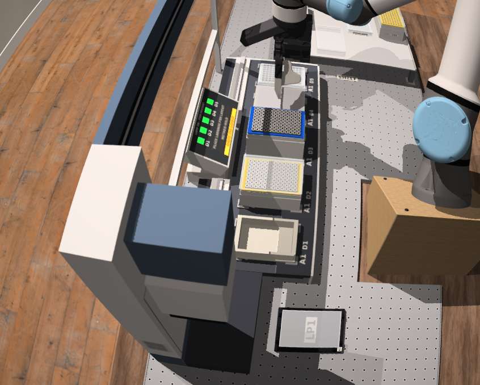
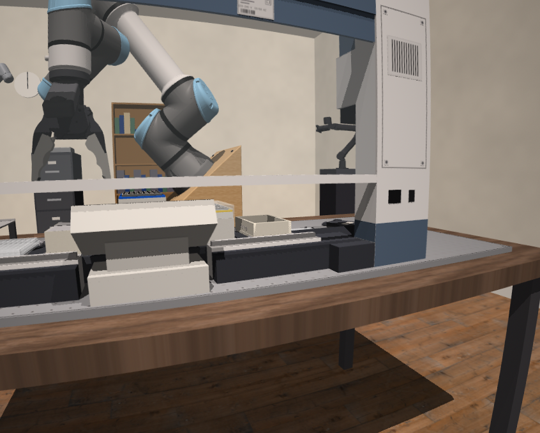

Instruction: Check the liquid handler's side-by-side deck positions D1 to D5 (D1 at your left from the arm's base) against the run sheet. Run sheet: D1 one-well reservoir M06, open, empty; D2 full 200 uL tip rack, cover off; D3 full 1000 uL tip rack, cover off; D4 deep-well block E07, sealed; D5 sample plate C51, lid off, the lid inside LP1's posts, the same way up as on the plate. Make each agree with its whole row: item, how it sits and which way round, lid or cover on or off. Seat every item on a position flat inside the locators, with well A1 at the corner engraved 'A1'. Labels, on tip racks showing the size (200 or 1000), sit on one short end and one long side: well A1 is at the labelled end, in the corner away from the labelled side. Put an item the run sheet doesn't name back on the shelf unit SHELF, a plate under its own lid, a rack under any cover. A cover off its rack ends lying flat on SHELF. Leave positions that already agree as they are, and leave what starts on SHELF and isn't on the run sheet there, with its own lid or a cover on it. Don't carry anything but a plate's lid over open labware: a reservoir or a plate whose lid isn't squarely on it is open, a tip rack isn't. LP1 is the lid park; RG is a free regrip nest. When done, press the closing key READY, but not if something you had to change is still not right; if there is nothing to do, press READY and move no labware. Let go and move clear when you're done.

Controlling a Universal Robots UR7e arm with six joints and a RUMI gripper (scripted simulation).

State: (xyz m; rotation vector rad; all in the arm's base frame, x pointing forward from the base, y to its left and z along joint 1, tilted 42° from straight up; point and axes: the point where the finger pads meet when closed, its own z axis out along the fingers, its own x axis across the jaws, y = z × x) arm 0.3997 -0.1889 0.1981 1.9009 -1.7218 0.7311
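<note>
The deck holds an open beige reservoir (image 1: 266, 239) at D1, a yellow-framed tip rack (image 1: 272, 175) at D2 and a blue-framed tip rack (image 1: 276, 121) at D3, both racks without covers. A flat grey block (image 1: 265, 96) sits at D4. A white well plate (image 1: 266, 74) sits at D5 and also shows at the left edge of the side view (image 2: 18, 245). My gripper (image 1: 286, 66) hangs well above the D5 end of the deck (image 2: 69, 164). It is open with nothing between its fingers, and it hides part of the plate. The lid park LP1 (image 1: 310, 329) shows its label.
The shelf unit (image 1: 360, 34) stands beyond D5 with white items and a yellow tip rack (image 1: 391, 19) on it. The liquid handler's head and housing (image 1: 180, 224) overhang the left of D1. A status panel (image 1: 212, 126) stands beside D2 to D4. The arm's wooden base block (image 1: 420, 228) is on the right.
</note>
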